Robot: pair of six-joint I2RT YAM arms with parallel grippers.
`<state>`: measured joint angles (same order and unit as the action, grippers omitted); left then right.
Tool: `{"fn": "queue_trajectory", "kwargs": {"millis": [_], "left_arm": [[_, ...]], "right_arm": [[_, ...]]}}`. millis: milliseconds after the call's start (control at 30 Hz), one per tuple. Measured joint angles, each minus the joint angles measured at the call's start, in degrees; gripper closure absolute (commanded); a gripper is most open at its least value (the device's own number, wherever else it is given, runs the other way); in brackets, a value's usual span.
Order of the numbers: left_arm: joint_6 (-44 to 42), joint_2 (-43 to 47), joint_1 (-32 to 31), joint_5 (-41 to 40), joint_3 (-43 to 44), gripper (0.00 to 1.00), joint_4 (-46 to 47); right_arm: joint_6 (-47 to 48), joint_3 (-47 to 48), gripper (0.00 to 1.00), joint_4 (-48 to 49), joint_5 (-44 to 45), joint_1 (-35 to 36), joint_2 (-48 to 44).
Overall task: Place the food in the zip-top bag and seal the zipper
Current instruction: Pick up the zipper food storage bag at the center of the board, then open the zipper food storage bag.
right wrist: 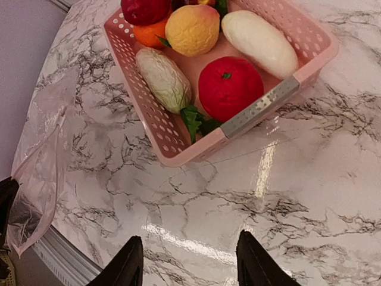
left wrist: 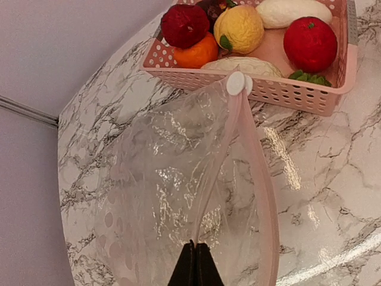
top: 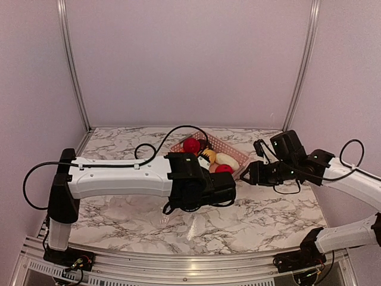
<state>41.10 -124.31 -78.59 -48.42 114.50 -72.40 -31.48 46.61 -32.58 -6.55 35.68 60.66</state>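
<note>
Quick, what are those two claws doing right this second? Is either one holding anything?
Left gripper: closed, pinching the zip-top bag.
Right gripper: open, holding nothing.

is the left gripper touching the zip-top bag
Touching. The left wrist view shows the left gripper with its fingers shut on the zip-top bag, the plastic's edge running straight in between them.

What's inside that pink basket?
A red ball, yellow ball, orange ball, dark red ball, a whitish long piece and a pale green one. Anything beneath them is covered.
</note>
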Motion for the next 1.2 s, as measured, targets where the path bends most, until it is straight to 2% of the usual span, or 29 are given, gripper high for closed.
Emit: {"fn": "queue_trajectory", "kwargs": {"millis": [267, 367, 533, 600, 700, 900, 933, 1000, 1133, 1167, 1200], "left_arm": [[6.05, 17.7, 6.69, -0.09, -8.37, 1.0, 4.57], [6.86, 20.15, 7.98, -0.02, -10.23, 1.0, 7.28], [7.67, 20.46, 9.62, 0.46, -11.1, 1.0, 11.45], [7.96, 20.87, 9.84, 0.46, -11.98, 1.0, 13.25], [8.5, 22.16, 10.08, 0.66, -13.84, 1.0, 15.45], [9.07, 26.34, 10.08, 1.46, -17.62, 1.0, 19.89], [9.09, 26.93, 10.08, 1.49, -18.01, 1.0, 20.41], [9.09, 27.8, 10.08, 1.51, -18.67, 1.0, 21.33], [9.01, 28.89, 10.08, 1.49, -19.23, 1.0, 22.73], [8.92, 28.98, 10.08, 1.46, -19.23, 1.0, 23.02], [8.81, 29.0, 10.08, 1.46, -19.3, 1.0, 23.19]], "right_arm": [[-0.22, 18.78, 0.47, 5.6, -4.59, 6.21, 18.08], [0.24, 27.56, 0.46, 6.36, -6.6, 8.44, 25.81], [0.68, 39.15, 0.4, 6.73, -10.01, 9.9, 33.29], [0.68, 42.16, 0.38, 7.1, -11.61, 10.19, 35.12], [0.44, 43.91, 0.3, 7.52, -13.77, 10.29, 37.13], [0.48, 45.66, 0.33, 5.99, -17.44, 11.04, 42.82], [0.48, 45.79, 0.34, 5.46, -17.66, 11.19, 43.45], [0.42, 45.81, 0.46, 4.81, -18.05, 11.37, 44.26], [0.48, 45.81, 0.93, 4.39, -18.86, 11.52, 44.65], [0.44, 45.86, 1.0, 4.35, -19.02, 11.52, 44.65], [0.33, 45.97, 1.0, 4.24, -19.12, 11.52, 44.65]]}}
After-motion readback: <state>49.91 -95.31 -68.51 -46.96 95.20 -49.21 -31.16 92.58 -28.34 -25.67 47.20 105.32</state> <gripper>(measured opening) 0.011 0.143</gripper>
